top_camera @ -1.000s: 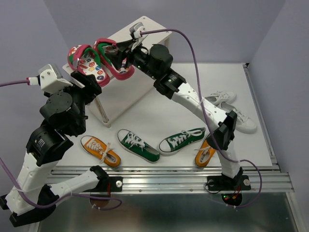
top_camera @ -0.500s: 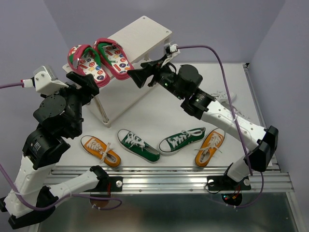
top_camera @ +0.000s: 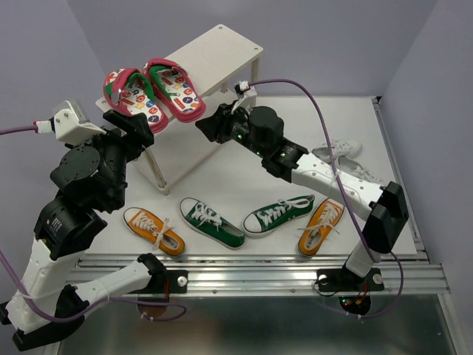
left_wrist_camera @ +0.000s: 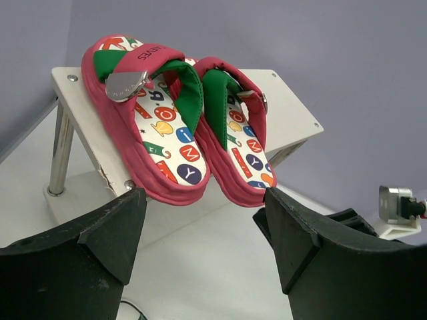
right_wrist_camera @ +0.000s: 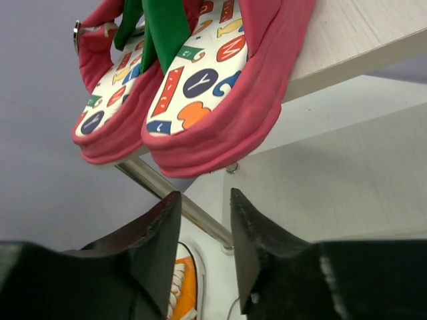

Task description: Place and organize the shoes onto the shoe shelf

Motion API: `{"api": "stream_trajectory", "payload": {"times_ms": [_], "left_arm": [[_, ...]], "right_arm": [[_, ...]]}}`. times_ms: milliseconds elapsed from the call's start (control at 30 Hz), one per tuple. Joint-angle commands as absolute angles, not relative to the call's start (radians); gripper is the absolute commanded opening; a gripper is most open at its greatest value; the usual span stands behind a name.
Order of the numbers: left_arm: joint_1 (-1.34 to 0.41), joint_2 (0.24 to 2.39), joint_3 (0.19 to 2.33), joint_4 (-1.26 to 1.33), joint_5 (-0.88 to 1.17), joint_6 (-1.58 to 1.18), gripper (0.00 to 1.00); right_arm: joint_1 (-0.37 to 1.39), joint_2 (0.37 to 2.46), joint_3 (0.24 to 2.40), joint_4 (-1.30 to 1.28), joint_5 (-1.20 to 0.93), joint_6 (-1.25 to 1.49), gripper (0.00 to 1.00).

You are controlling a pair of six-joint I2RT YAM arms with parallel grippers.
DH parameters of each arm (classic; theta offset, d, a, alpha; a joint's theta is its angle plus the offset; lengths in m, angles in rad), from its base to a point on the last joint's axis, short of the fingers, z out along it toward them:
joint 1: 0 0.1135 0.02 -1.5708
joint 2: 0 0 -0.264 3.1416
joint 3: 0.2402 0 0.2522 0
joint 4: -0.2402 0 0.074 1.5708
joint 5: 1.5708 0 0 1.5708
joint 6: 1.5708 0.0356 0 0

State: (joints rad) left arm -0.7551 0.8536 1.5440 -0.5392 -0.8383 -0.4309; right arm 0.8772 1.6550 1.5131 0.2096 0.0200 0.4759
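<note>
Your right arm reaches leftward across the table, its gripper [top_camera: 205, 127] narrowly parted and empty, near the heels of the pink-red patterned flip-flops [top_camera: 154, 90]. These lie side by side on the cream-white wooden shoe shelf [top_camera: 222, 52], on its top board. Your left gripper [left_wrist_camera: 203, 197] is spread wide, facing them.

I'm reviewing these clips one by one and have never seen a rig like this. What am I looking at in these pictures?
Two robot arms are bolted at the near edge of a white table. One picture comes from a fixed camera above and behind them. The other two come from a small camera on each wrist, so the dark shapes at the bottom are that arm's own fingers.

A pair of pink-red flip-flops sits on the top board of the cream shoe shelf. Two green sneakers, two orange sneakers and a white pair lie on the table.

The left hand is wide open, facing the flip-flops. The right hand, fingers only slightly apart, sits just below them at the shelf edge. Neither holds anything.
</note>
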Motion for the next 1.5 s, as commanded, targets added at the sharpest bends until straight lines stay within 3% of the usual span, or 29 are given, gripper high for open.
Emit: {"api": "stream_trajectory", "payload": {"times_ms": [0, 100, 367, 533, 600, 667, 700, 733, 1033, 1200, 1467], "left_arm": [[-0.752, 0.841, 1.535, -0.512, -0.838, -0.443, 0.82], [-0.75, 0.836, 1.542, -0.523, -0.839, -0.448, 0.82], [-0.752, 0.83, 1.537, -0.532, -0.827, -0.46, 0.82], [-0.752, 0.827, 1.529, -0.531, -0.825, -0.463, 0.82], [-0.752, 0.827, 1.522, -0.528, -0.827, -0.463, 0.82], [-0.752, 0.828, 1.517, -0.526, -0.83, -0.459, 0.82], [-0.752, 0.831, 1.514, -0.525, -0.831, -0.457, 0.82], [-0.75, 0.834, 1.511, -0.52, -0.833, -0.451, 0.82], [-0.752, 0.894, 1.523, -0.489, -0.859, -0.431, 0.81], [-0.752, 0.923, 1.526, -0.442, -0.853, -0.39, 0.81], [-0.752, 0.923, 1.499, -0.35, -0.847, -0.357, 0.81]], "right_arm": [[0.877, 1.715, 1.618, 0.232, 0.037, 0.466, 0.36], [0.877, 1.75, 1.678, 0.229, 0.048, 0.46, 0.32], [0.877, 1.833, 1.798, 0.192, 0.066, 0.439, 0.33], [0.877, 1.792, 1.738, 0.187, 0.066, 0.439, 0.34], [0.877, 1.744, 1.686, 0.189, 0.048, 0.445, 0.37], [0.877, 1.714, 1.597, 0.189, 0.009, 0.457, 0.48], [0.877, 1.686, 1.568, 0.189, -0.033, 0.465, 0.7], [0.877, 1.677, 1.518, 0.172, -0.052, 0.469, 0.76], [0.89, 1.546, 1.217, 0.016, -0.106, 0.453, 0.99], [0.929, 1.502, 1.03, -0.078, -0.071, 0.397, 0.98], [1.017, 1.494, 0.93, -0.124, -0.023, 0.384, 0.93]]}}
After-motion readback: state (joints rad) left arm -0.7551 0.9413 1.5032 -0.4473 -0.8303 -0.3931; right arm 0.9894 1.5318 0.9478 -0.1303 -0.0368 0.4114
